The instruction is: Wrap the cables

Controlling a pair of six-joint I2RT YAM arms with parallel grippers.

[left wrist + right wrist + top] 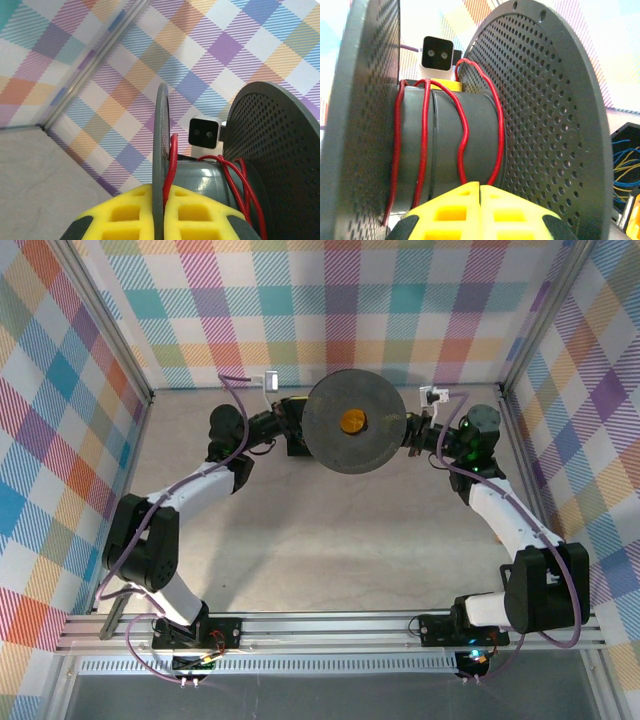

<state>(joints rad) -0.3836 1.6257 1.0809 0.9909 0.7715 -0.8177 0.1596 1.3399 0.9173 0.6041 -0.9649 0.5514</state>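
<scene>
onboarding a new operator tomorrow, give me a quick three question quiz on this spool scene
1. True or false: the red wire covers the spool's grey core in one tight, gapless layer.
2. The left gripper is closed on: A) the edge of a spool flange, B) the core, C) nothing.
3. Seen from above, what colour is the hub at the spool's centre?

Key: 1 false, only a few loose loops with bare core between them; 2 A; 3 orange.
</scene>
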